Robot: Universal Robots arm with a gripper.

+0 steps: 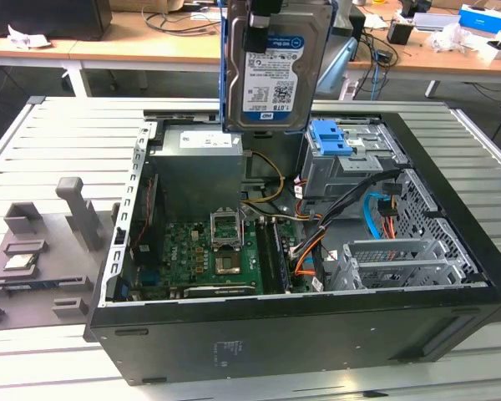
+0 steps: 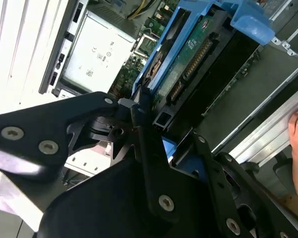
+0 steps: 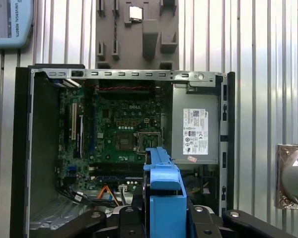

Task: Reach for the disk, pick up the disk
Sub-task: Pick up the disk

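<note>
While the gripper [image 1: 261, 33] holds the disk [image 1: 273, 83], the computer case [image 1: 317, 338] lies below.

Pale slatted metal table [image 1: 58, 142] is spreading right across the exterior view, its ribs running side to side. Behind it a long wooden desk [image 1: 150, 50] is lining the back, its white leg [image 1: 75, 81] standing on dark grey floor [image 1: 17, 79]. Cables [image 1: 171, 18] are trailing over the desktop, and a blue-and-white box [image 1: 483, 18] is sitting toward the exterior view's right. In the second wrist view, bright light is washing the table's ribs nearly white.
</note>
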